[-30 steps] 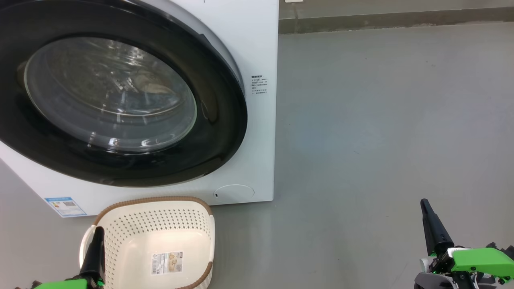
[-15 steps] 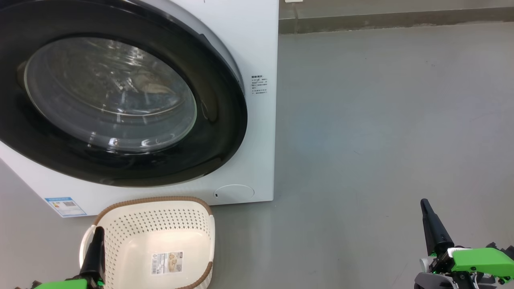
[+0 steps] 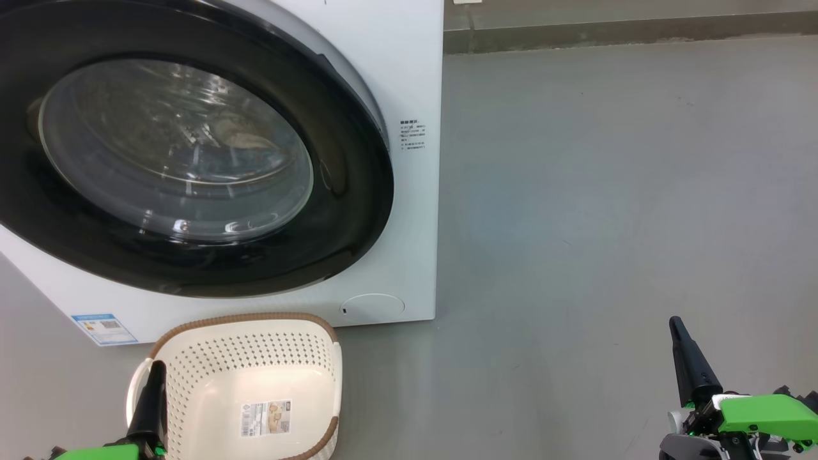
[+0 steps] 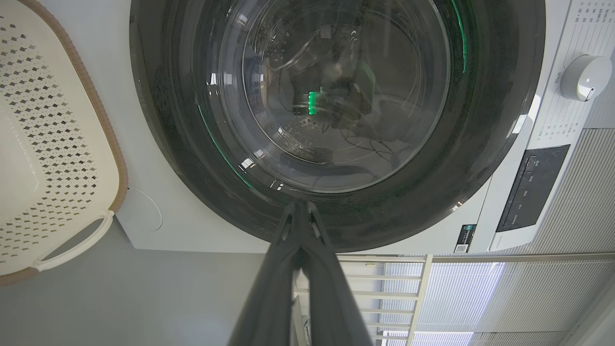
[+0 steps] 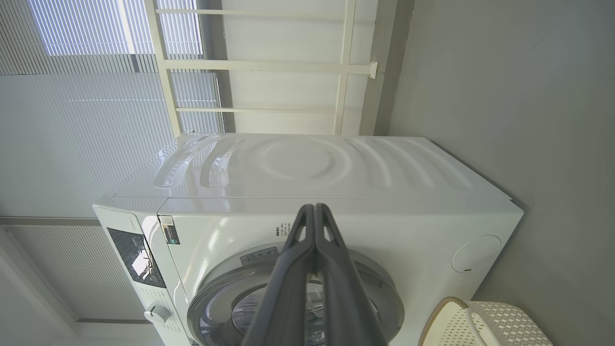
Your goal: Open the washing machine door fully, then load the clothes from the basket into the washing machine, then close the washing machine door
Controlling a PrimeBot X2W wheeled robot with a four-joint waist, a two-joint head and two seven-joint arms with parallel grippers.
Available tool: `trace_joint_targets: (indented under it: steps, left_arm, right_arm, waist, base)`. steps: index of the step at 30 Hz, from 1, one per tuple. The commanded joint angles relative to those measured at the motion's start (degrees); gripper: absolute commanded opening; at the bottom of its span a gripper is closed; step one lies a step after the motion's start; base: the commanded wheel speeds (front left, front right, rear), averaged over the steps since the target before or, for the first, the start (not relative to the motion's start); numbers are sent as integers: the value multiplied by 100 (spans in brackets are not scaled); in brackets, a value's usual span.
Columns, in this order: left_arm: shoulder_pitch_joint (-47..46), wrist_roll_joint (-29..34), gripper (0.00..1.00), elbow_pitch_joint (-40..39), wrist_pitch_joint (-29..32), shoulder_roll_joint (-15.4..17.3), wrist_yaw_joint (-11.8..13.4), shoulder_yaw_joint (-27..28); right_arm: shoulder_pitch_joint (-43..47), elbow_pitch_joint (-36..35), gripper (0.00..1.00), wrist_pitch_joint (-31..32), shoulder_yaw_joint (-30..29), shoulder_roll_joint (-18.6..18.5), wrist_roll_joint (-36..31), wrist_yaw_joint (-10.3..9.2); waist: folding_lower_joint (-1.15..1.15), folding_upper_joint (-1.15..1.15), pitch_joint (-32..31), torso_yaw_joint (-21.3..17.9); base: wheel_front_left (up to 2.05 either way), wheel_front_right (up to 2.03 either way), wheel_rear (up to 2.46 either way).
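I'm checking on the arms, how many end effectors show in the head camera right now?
2. The left end effector is at lower left, by the basket; the right end effector is at lower right, above the floor. Both are shut.

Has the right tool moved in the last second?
No. The right tool sits at the same spot relative to the round flap.

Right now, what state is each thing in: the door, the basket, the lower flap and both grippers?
washing machine door: shut.
basket: upright on the floor, empty apart from its paper label.
round lower flap: shut.
left gripper: shut, holding nothing.
right gripper: shut, holding nothing.
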Motion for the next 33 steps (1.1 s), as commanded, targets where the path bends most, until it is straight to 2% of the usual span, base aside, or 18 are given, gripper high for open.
trace_joint_targets:
  steps: [1,33]
  left_arm:
    - [-221,-16,0,-152,22,94,-18,195]
    - [-221,-15,0,-152,22,93,-18,195]
  right_arm:
    - [-64,-173,0,45,135,-1,5,-4]
    - [-64,-173,0,47,133,1,3,-4]
  waist:
    - [0,0,0,0]
    - [0,0,0,0]
  base:
    - [0,0,0]
    - [0,0,0]
